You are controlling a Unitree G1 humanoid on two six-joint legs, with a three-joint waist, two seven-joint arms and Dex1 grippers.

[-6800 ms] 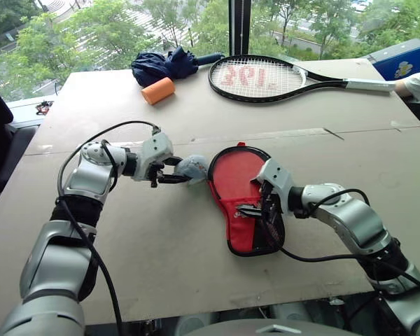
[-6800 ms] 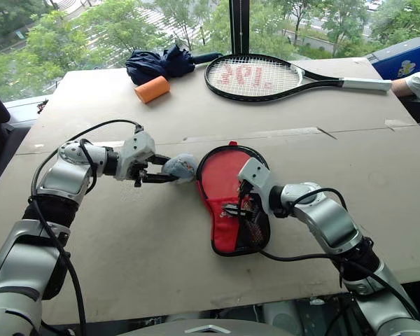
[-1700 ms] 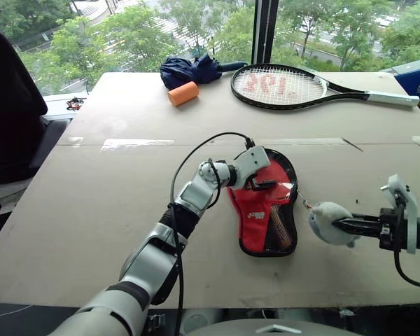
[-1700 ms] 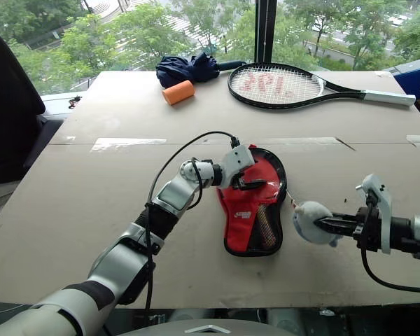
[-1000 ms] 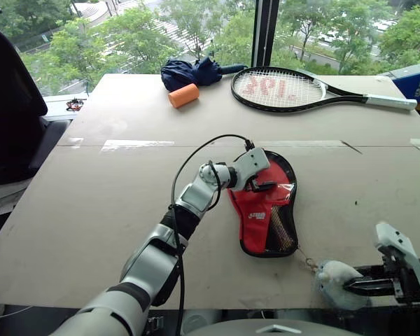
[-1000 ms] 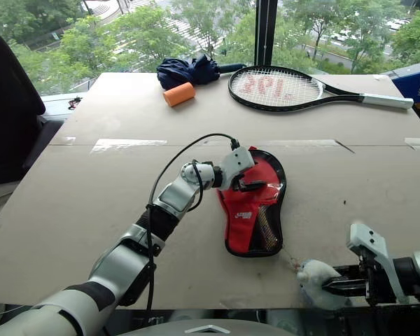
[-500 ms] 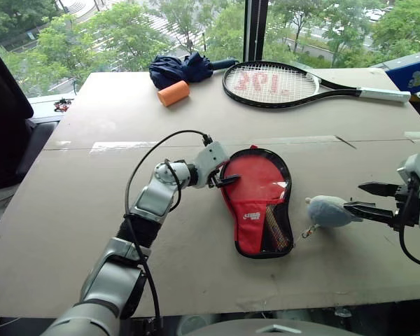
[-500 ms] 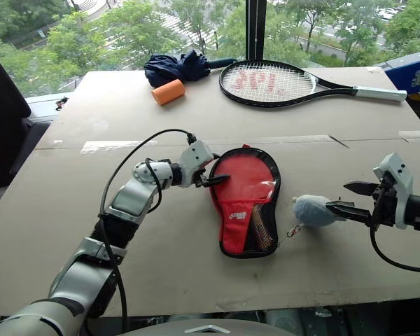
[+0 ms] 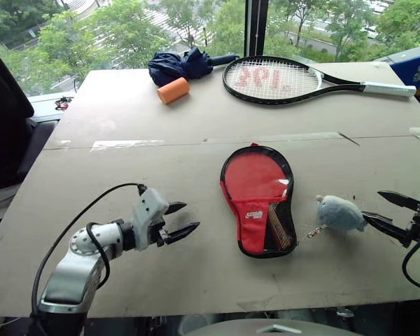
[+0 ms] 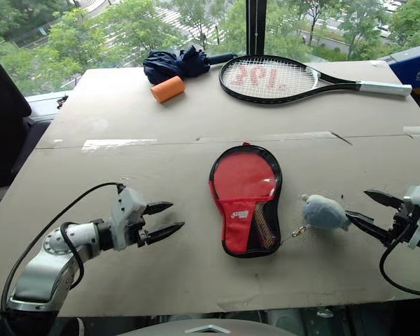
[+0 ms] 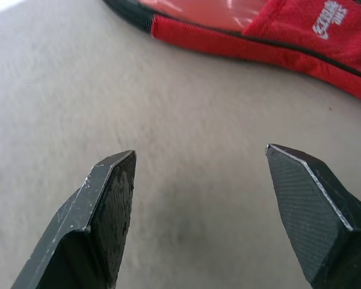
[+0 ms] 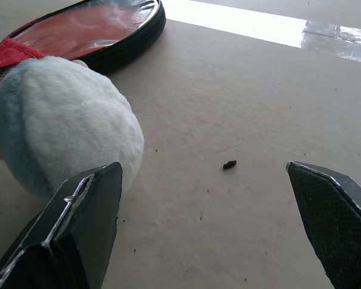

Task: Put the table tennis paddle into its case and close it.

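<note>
The case [image 9: 249, 213] lies flat at mid-table, its black zip rim together all round. Through its clear side I see the table tennis paddle [image 9: 254, 176], red face toward the far side, handle under the mesh pocket. A pale blue plush charm [image 9: 339, 213] lies right of the case, tied to it by a short chain. My right gripper [image 9: 372, 205] stands open just right of the charm [image 12: 60, 120], with nothing between its fingers. My left gripper [image 9: 190, 215] is open and empty near the front left, well clear of the case [image 11: 259, 30].
At the far edge lie a black-framed tennis racket [image 9: 280, 77], an orange roll [image 9: 173, 90] and a folded dark blue umbrella [image 9: 185, 66]. A blue bag [image 9: 414, 68] sits at the far right corner. A black chair [image 9: 3, 126] stands left of the table.
My left gripper has drawn back from the case's left rim toward the front left. My right gripper brought the charm up from the front edge, opened and let it go on the table.
</note>
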